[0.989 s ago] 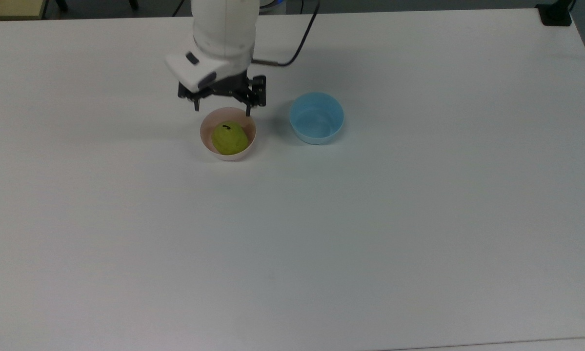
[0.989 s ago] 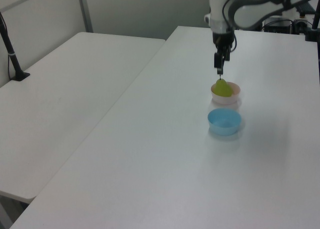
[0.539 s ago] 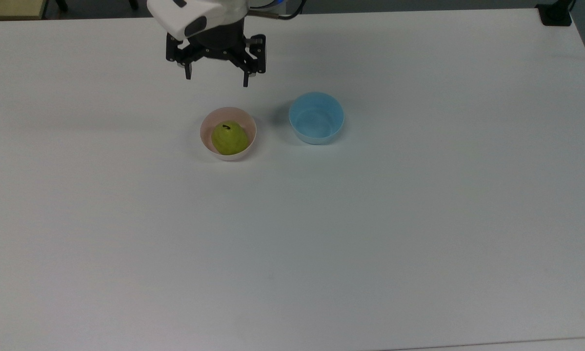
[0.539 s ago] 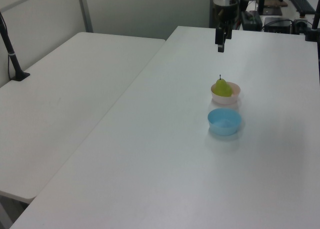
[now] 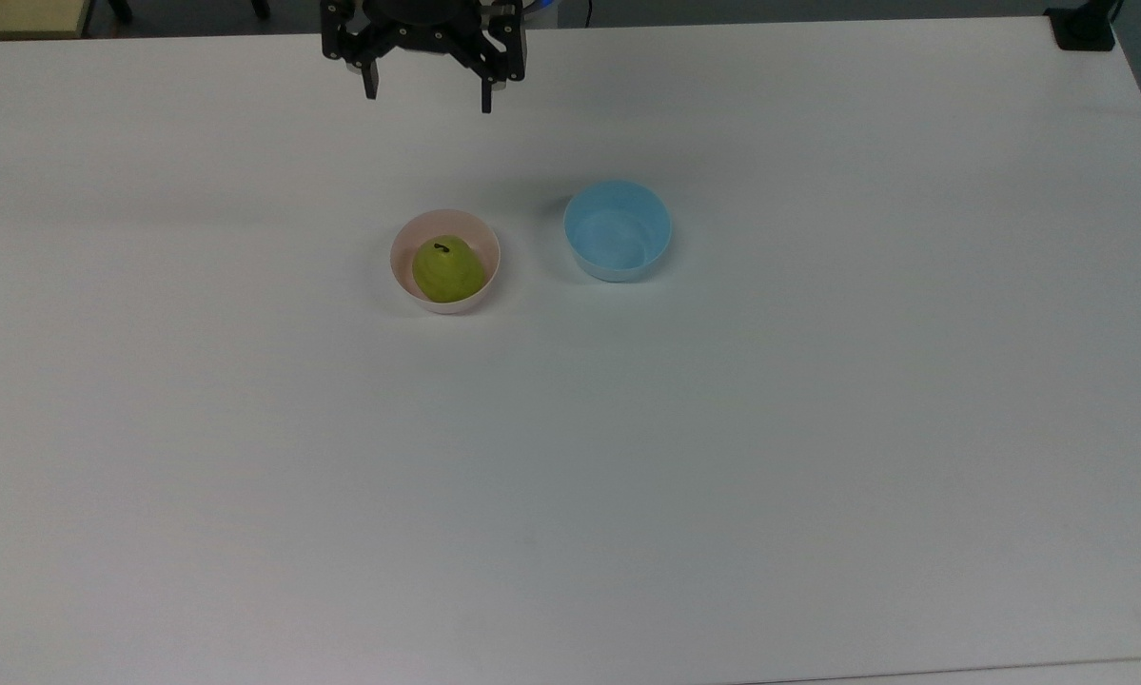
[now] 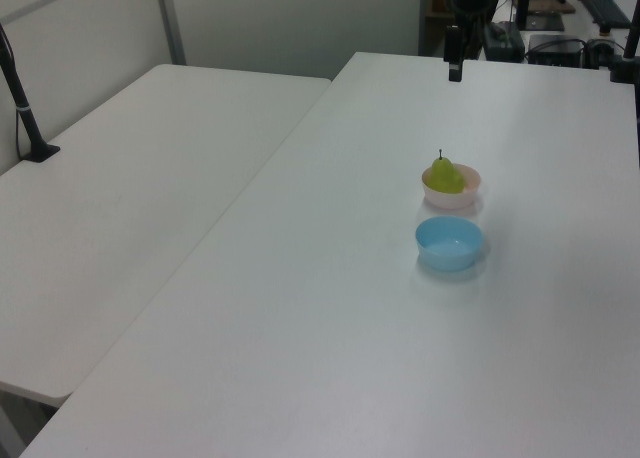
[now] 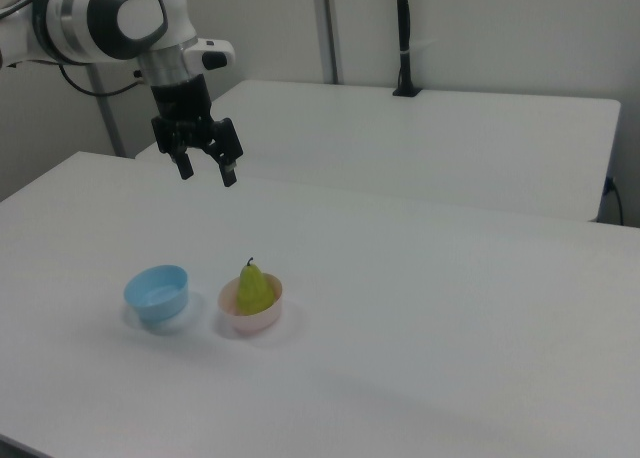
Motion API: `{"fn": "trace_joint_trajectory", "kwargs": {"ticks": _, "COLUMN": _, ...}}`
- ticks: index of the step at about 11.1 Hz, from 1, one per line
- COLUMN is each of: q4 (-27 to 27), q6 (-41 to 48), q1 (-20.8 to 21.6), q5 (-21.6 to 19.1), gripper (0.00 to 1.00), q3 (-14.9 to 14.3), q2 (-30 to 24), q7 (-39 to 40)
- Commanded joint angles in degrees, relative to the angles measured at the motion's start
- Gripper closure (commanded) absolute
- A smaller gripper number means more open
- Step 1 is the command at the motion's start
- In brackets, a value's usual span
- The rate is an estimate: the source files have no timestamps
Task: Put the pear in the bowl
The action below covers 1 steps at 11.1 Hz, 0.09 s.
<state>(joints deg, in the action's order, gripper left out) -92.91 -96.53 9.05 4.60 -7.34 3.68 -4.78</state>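
Top view first: we are seeing the pear [image 5: 447,269] sitting inside the pink bowl [image 5: 401,249], stem end turned up toward the camera, on the white bench [image 5: 627,457]. Just beside it, to the top view's right, the light blue bowl [image 5: 618,230] is standing with nothing in it, apart from the pink one. The claw [image 5: 427,97] is hanging at the upper edge of the picture, well apart from both bowls, its two black fingers spread wide and gripping nothing.

Left view next: we are looking along the bench [image 6: 330,308] and finding the pear [image 6: 444,175] standing upright in the pink bowl [image 6: 452,195], its stem poking above the rim. The light blue bowl [image 6: 449,243] is resting just in front of it, nearer the camera. The claw [image 6: 455,68] is showing edge-on as a dark bar above the far end of the bench, and a second white table [image 6: 110,208] is standing to the left view's left.

Right view last: we are seeing the claw [image 7: 204,173] hanging high above the bench [image 7: 420,318], fingers parted and holding nothing, under the white arm [image 7: 120,23]. The pear [image 7: 254,287] is standing upright in the pink bowl [image 7: 252,319], and the light blue bowl [image 7: 157,292] is sitting just beside it on the right view's left. Another white table [image 7: 440,143] is standing behind.
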Motion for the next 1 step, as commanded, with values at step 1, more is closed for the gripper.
{"fn": "trace_joint_trajectory", "kwargs": {"ticks": 1, "q4": -0.08, "q6": 3.45, "q1": 0.53, "q5": -1.17, "gripper": 0.00, "q3": -0.48, "q2": -1.48, "q7": -0.67}}
